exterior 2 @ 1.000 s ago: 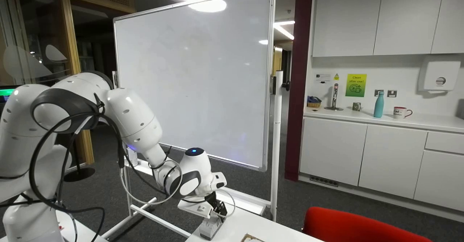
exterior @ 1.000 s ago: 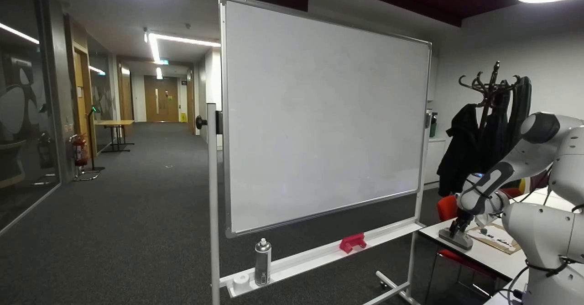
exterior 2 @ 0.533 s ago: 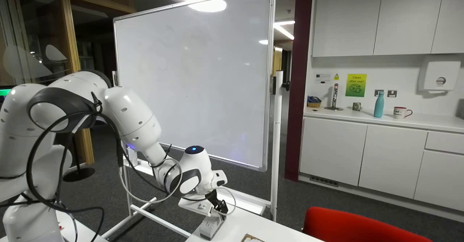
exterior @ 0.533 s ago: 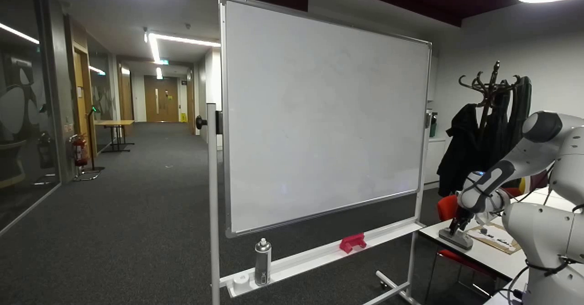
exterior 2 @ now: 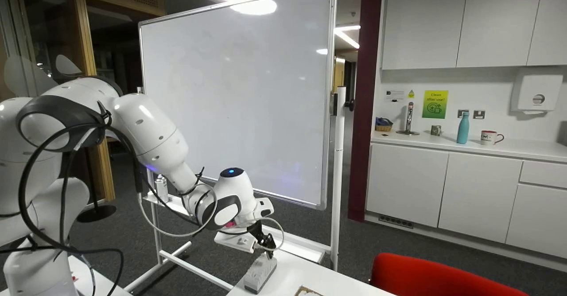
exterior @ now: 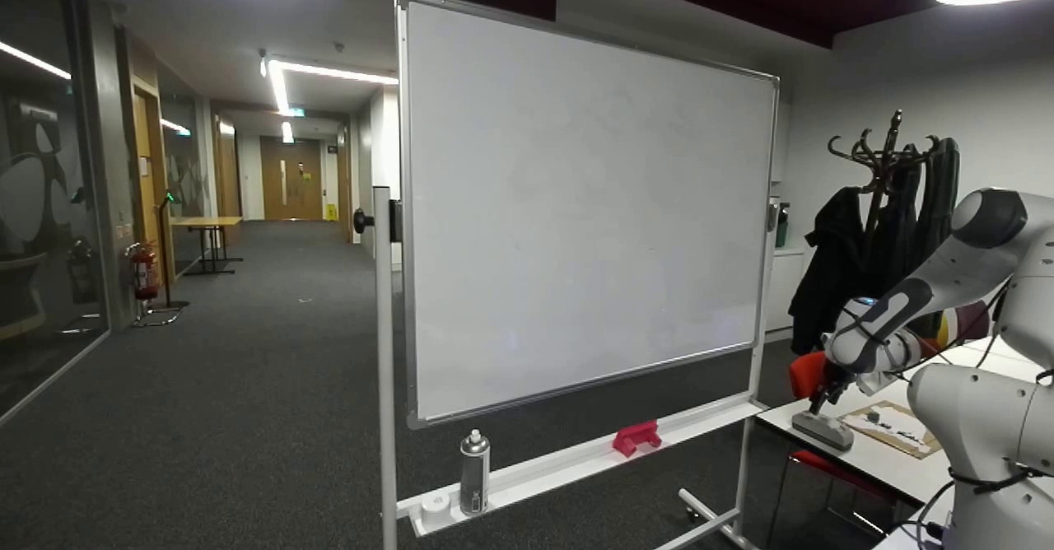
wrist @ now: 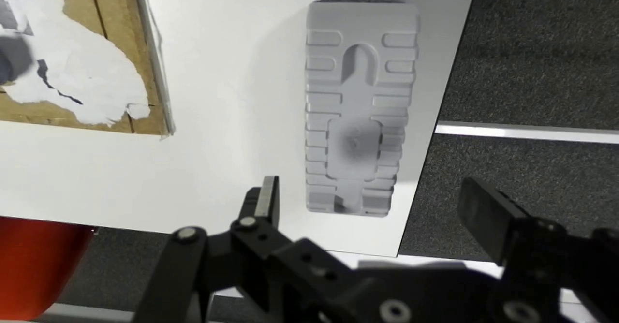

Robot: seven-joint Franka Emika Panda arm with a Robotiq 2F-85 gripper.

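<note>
A grey block point(wrist: 360, 105) with ribbed sides, shaped like a board eraser, lies flat on the white table point(wrist: 217, 168) near its edge. My gripper point(wrist: 368, 185) stands open, its fingers wide apart with nothing held between them. In the wrist view one finger appears left of the block's near end and the opposite one over the dark floor beyond the table edge. In both exterior views the gripper point(exterior 2: 268, 248) hangs just above one end of the block point(exterior 2: 260, 273); whether a fingertip touches it cannot be told there.
Beside the block lies cardboard point(wrist: 121, 28) with torn white paper. A whiteboard point(exterior: 576, 221) stands by the table; its tray point(exterior: 560, 471) carries a spray can point(exterior: 475, 476), a white roll point(exterior: 435, 507) and a red holder point(exterior: 636, 438). A red chair point(exterior 2: 425, 276) stands close by.
My arm has drawn upward and slightly back, lifting the gripper off the block's middle. The block has stayed on the table. The jaws were wide apart throughout.
</note>
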